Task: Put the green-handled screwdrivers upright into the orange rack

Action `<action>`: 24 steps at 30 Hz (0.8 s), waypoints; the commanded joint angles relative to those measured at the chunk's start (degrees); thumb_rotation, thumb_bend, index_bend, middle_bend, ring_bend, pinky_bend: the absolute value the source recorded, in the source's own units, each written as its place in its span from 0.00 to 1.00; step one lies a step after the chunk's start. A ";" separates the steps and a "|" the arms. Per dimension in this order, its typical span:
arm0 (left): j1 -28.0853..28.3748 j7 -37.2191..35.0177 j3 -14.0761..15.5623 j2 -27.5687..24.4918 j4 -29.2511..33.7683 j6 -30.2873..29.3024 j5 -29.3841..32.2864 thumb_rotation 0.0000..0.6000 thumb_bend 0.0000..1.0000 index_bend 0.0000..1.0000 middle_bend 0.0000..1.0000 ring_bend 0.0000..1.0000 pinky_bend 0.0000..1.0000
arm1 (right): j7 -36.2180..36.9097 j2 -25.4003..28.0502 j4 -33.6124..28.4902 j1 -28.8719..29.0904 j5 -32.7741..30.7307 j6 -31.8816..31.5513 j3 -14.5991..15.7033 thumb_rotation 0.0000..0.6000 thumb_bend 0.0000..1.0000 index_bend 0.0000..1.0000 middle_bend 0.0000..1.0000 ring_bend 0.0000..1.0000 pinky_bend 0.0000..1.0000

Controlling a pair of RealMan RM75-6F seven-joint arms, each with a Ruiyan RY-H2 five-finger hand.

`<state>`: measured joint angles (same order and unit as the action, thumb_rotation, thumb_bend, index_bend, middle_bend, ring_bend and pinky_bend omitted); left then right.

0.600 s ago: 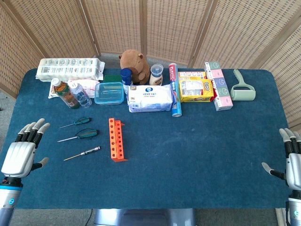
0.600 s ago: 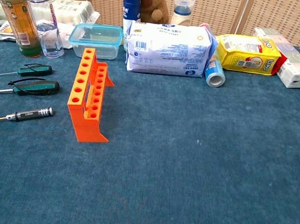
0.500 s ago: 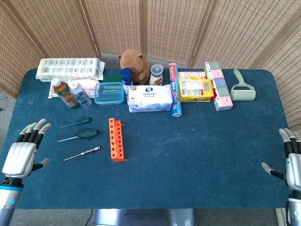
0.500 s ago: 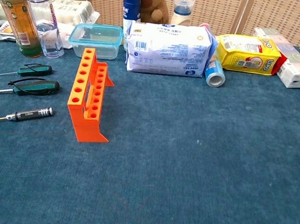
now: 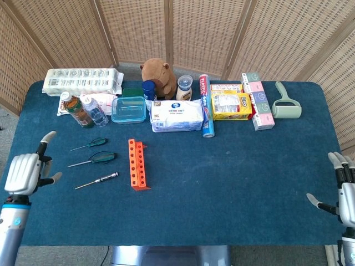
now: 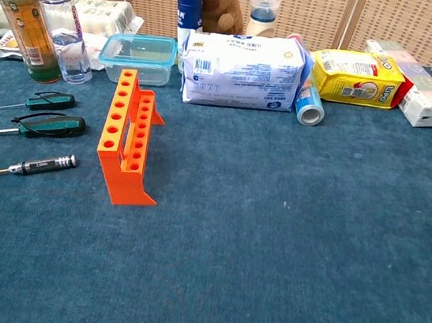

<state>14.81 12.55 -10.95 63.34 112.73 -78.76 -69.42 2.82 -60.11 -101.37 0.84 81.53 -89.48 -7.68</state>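
Observation:
Two green-handled screwdrivers lie flat on the blue cloth left of the orange rack (image 5: 137,164): a small one (image 5: 97,142) and a larger one (image 5: 103,157), tips pointing left. In the chest view the same small screwdriver (image 6: 49,101) and larger screwdriver (image 6: 52,125) lie beside the rack (image 6: 124,138), whose row of holes is empty. My left hand (image 5: 25,173) hovers at the table's left edge, well left of the screwdrivers, holding nothing, fingers apart. My right hand (image 5: 346,191) stays at the far right edge, empty with its fingers spread. Neither hand shows in the chest view.
A black-handled screwdriver (image 5: 103,178) lies in front of the green ones. Along the back stand a tea bottle (image 5: 76,109), a water bottle (image 5: 96,112), a clear box (image 5: 128,109), a wipes pack (image 5: 177,115), a plush toy (image 5: 158,75), snack boxes and a lint roller (image 5: 286,104).
My left hand has turned and shifted a little toward the screwdrivers, its fingers less fanned than before. The right hand has barely sunk. No object has moved.

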 commanded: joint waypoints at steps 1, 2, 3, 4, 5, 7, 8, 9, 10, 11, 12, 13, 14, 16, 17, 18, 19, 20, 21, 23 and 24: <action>5.90 4.99 -4.36 3.47 -2.01 6.49 11.90 1.00 0.18 0.23 0.96 0.97 1.00 | 1.98 0.68 0.53 0.17 -1.43 0.92 -0.61 1.00 0.07 0.06 0.06 0.00 0.00; 6.83 6.20 -4.84 3.93 -2.24 7.21 13.91 1.00 0.19 0.24 0.96 0.97 1.00 | 2.39 0.81 0.64 0.19 -1.66 1.03 -0.75 1.00 0.07 0.06 0.06 0.00 0.00; 8.26 8.13 -5.48 4.84 -2.83 8.04 16.83 1.00 0.20 0.25 0.96 0.97 1.00 | 2.93 0.99 0.79 0.21 -1.96 1.14 -0.95 1.00 0.07 0.06 0.06 0.00 0.00; 9.22 9.44 -5.83 5.54 -3.33 8.55 18.83 1.00 0.20 0.26 0.96 0.97 1.00 | 3.28 1.10 0.87 0.21 -2.15 1.22 -1.05 1.00 0.07 0.06 0.06 0.00 0.00; 10.61 11.18 -6.32 6.57 -4.00 9.33 21.93 1.00 0.20 0.27 0.96 0.97 1.00 | 3.79 1.27 0.99 0.18 -2.40 1.37 -1.13 1.00 0.07 0.06 0.06 0.00 0.00; 12.68 12.90 -7.11 8.24 -4.97 10.82 26.95 1.00 0.21 0.30 0.96 0.97 1.00 | 4.55 1.50 1.23 0.15 -2.84 1.72 -1.21 1.00 0.07 0.06 0.06 0.00 0.00; 13.42 13.41 -7.32 8.87 -5.41 11.42 28.78 1.00 0.21 0.32 0.96 0.97 1.00 | 4.82 1.58 1.32 0.16 -3.00 1.88 -1.24 1.00 0.07 0.06 0.06 0.00 0.00; 14.12 13.84 -7.49 9.56 -5.99 11.90 30.47 1.00 0.21 0.33 0.96 0.97 1.00 | 5.11 1.66 1.41 0.17 -3.16 2.05 -1.28 1.00 0.07 0.06 0.06 0.00 0.00; 15.15 14.53 -7.66 10.99 -7.34 12.14 32.65 1.00 0.21 0.33 0.96 0.97 1.00 | 5.51 1.76 1.54 0.22 -3.37 2.34 -1.31 1.00 0.08 0.06 0.06 0.00 0.00; 15.80 15.04 -7.75 12.03 -8.37 12.01 33.88 1.00 0.21 0.34 0.96 0.97 1.00 | 5.73 1.82 1.63 0.25 -3.47 2.52 -1.33 1.00 0.08 0.06 0.06 0.00 0.00; 16.37 15.57 -7.81 12.92 -9.20 11.80 35.00 1.00 0.22 0.34 0.96 0.97 1.00 | 5.89 1.87 1.70 0.28 -3.54 2.66 -1.33 1.00 0.08 0.06 0.06 0.00 0.00; 17.15 16.33 -7.85 14.04 -10.19 11.61 36.55 1.00 0.22 0.34 0.96 0.97 1.00 | 6.07 1.93 1.79 0.32 -3.61 2.85 -1.32 1.00 0.08 0.06 0.06 0.00 0.00; 17.94 16.94 -7.87 15.13 -11.13 11.81 38.10 1.00 0.22 0.34 0.96 0.97 1.00 | 6.24 1.97 1.87 0.37 -3.71 3.05 -1.33 1.00 0.08 0.06 0.06 0.00 0.00; 19.16 17.96 -7.70 16.79 -12.57 12.13 39.96 1.00 0.22 0.34 0.96 0.97 1.00 | 6.40 2.01 1.97 0.46 -3.89 3.34 -1.37 1.00 0.08 0.06 0.06 0.00 0.00; 19.57 18.40 -7.56 17.34 -13.02 12.18 40.59 1.00 0.22 0.34 0.96 0.97 1.00 | 6.44 2.02 2.00 0.50 -3.95 3.46 -1.37 1.00 0.08 0.06 0.06 0.00 0.00; 20.11 18.98 -7.44 18.11 -13.67 11.95 41.41 1.00 0.22 0.34 0.96 0.97 1.00 | 6.48 2.01 2.03 0.56 -4.00 3.63 -1.35 1.00 0.08 0.06 0.06 0.00 0.00; 20.47 19.42 -7.34 18.66 -14.18 11.67 41.89 1.00 0.22 0.34 0.96 0.97 1.00 | 6.52 2.01 2.04 0.60 -4.03 3.77 -1.33 1.00 0.08 0.06 0.06 0.00 0.00; 20.82 19.83 -7.27 19.23 -14.79 11.37 42.28 1.00 0.22 0.34 0.96 0.97 1.00 | 6.55 2.01 2.05 0.65 -4.04 3.92 -1.30 1.00 0.08 0.06 0.06 0.00 0.00; 21.35 20.35 -7.23 20.15 -15.90 10.99 42.88 1.00 0.22 0.34 0.96 0.97 1.00 | 6.62 2.01 2.06 0.72 -4.06 4.16 -1.24 1.00 0.08 0.06 0.06 0.00 0.00; 22.16 20.83 -7.32 21.58 -17.74 10.93 43.99 1.00 0.22 0.34 0.96 0.97 1.00 | 6.68 2.03 2.09 0.82 -4.15 4.52 -1.16 1.00 0.08 0.06 0.06 0.00 0.00; 22.46 21.00 -7.36 22.08 -18.43 11.00 44.41 1.00 0.22 0.34 0.96 0.97 1.00 | 6.70 2.04 2.11 0.85 -4.20 4.65 -1.15 1.00 0.08 0.06 0.06 0.00 0.00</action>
<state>36.46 32.98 -18.27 84.32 95.54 -67.61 -25.98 9.51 -58.08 -99.27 1.66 77.36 -84.85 -8.85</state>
